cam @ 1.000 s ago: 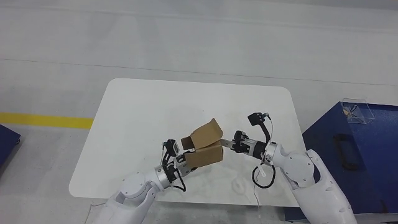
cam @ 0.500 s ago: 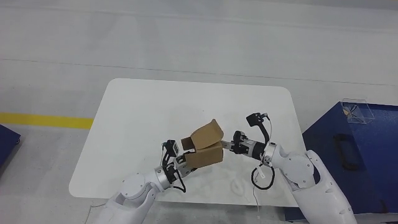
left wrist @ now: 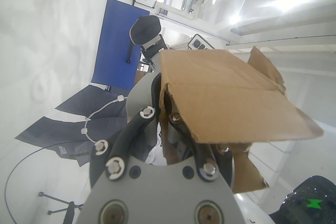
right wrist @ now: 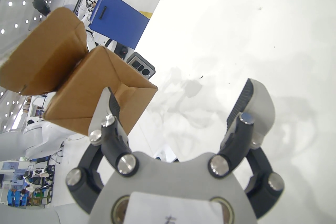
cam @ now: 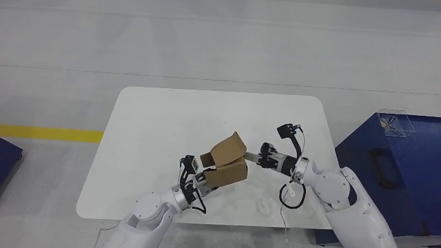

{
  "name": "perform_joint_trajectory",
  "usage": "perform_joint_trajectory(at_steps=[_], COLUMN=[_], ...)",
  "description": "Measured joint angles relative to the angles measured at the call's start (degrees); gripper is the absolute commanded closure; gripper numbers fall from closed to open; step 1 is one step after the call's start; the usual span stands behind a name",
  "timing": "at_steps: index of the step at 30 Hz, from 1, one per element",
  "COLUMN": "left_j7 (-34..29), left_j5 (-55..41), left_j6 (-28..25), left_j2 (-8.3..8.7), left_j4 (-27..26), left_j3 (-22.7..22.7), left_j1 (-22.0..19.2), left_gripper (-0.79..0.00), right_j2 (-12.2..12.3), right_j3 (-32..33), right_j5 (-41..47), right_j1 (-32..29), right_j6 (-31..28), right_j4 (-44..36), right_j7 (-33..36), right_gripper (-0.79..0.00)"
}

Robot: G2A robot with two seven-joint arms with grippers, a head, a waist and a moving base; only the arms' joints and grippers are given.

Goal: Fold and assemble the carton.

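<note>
The white tabletop [cam: 151,131] is carrying the work. The brown carton [cam: 226,162] is sitting over its near centre, between the two arms, and appears to be lifted clear of the surface. One large top flap [cam: 229,146] is standing open and tilting up toward the far side, so the carton is not yet closed.

The left end effector [left wrist: 164,117] is at the carton's near-left end. It is pinching a cardboard wall, with one finger outside and the other inside the carton.

The right end effector [right wrist: 181,96] is at the carton's right end with its fingers spread wide and nothing between them. One finger [right wrist: 109,101] is lying just beside the corner of the folded end face; contact cannot be confirmed.

Over the last second the right end effector is backing off slightly to the right, while the carton and the left grip are holding their position. This suggests that the right-end fold is being released. The probable next operation is closing the raised flap, for which the left grip must keep the carton steady.
</note>
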Motion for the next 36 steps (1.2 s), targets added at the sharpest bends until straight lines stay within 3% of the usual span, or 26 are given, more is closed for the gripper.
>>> perform_joint_trajectory(at_steps=[8,25,31,36], left_j7=[-0.05,0.64,0.41,1.43], left_j5=[-0.09,-0.29,-1.42,-1.65], left_j6=[0.09,-0.43,-0.56,-0.48], left_j2=[-0.10,-0.53,-0.70,-1.12], left_j4=[0.26,1.05,1.62,2.13], left_j3=[0.30,1.42,1.55,2.51], left_j1=[-0.22,-0.71,-0.90,-1.79], left_gripper=[0.000,0.000,0.000,0.000], right_j2=[0.07,-0.11,0.62,1.18], right_j3=[-0.94,-2.05,5.52,14.31], right_j5=[0.29,1.93,5.95,5.49], right_j1=[0.75,1.21,-1.12,-5.65], right_j6=[1.44,-0.21,-3.74,-6.71], right_j4=[2.56,2.32,3.10,2.66], right_j7=[3.33,1.72,-4.99,-16.10], right_gripper=[-0.785,-0.785,-0.785,-0.785])
